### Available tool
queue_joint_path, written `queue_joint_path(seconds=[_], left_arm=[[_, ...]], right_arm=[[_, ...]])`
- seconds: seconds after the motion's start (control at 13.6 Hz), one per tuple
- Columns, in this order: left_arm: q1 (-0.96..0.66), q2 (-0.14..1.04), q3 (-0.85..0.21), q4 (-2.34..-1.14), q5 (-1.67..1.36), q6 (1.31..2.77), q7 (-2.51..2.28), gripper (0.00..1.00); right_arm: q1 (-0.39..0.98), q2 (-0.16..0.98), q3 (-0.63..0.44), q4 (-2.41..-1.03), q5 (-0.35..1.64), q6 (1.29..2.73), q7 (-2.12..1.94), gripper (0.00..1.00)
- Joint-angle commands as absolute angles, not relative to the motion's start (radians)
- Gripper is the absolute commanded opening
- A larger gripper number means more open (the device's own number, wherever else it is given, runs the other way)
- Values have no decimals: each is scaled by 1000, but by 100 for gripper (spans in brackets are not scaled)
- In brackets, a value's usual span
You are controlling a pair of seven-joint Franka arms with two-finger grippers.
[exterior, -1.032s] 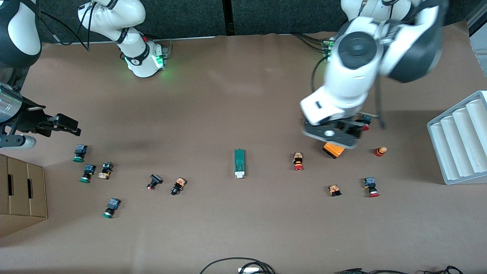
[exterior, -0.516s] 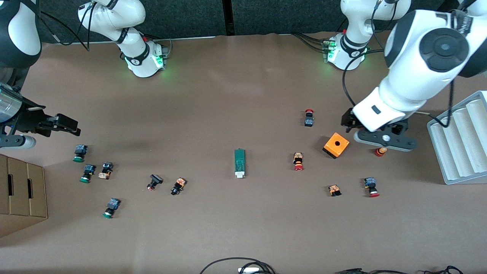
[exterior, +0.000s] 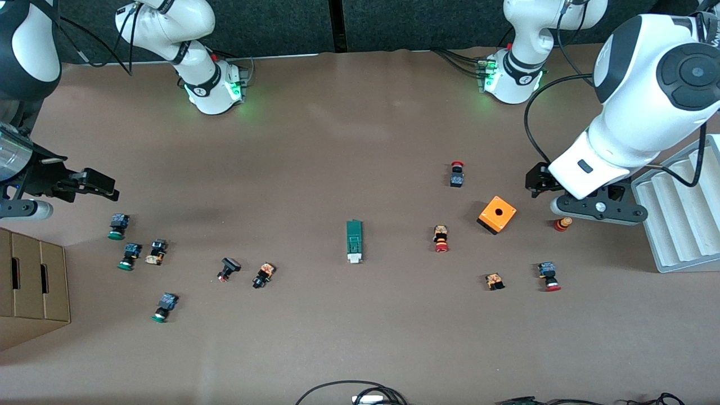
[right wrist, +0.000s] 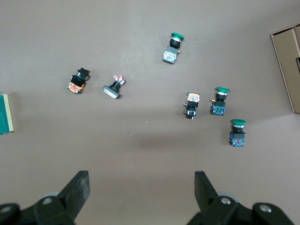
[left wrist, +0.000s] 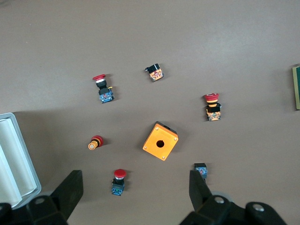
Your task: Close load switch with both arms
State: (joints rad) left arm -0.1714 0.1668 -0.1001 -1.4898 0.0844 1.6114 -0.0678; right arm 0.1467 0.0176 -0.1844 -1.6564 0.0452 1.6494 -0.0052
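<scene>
The load switch (exterior: 354,241) lies in the middle of the table, a dark-green block with its white end toward the front camera. Only its edge shows in the left wrist view (left wrist: 296,87) and in the right wrist view (right wrist: 4,114). My left gripper (exterior: 541,180) hangs open and empty in the air beside the orange cube (exterior: 497,214), over a red-capped push-button (left wrist: 118,182); its open fingers frame that button in the left wrist view (left wrist: 136,192). My right gripper (exterior: 104,185) waits open and empty over bare table at the right arm's end, as the right wrist view (right wrist: 140,192) shows.
Red-capped push-buttons (exterior: 441,238) lie scattered round the orange cube. Green-capped ones (exterior: 118,226) lie below the right gripper. A grey ridged tray (exterior: 680,202) stands at the left arm's end and a cardboard box (exterior: 31,281) at the right arm's end. Cables (exterior: 349,394) lie at the front edge.
My left arm has swung from over the orange cube toward the grey tray, uncovering the cube and a red push-button. The right arm and the load switch have not moved.
</scene>
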Motion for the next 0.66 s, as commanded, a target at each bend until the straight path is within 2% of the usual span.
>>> queue_joint_path(seconds=[0.0,0.29,0.44,0.59], left_arm=[[-120,141,-104,-1508,72,1601,-49,100],[-54,143,-103,-1509,66,1606,-38,100],[-11,100,-101,-1561,61,1618,30,100],[-11,31,-30,-1662,57,1687,31,100]], right_arm=[[130,26,-183,-1643,20,1651,-3,100],[68,18,-186,-1640,29,1647,-14,100],[71,17,-183,-1640,29,1647,-14,100],[77,18,-181,-1641,31,1646,-14,100]])
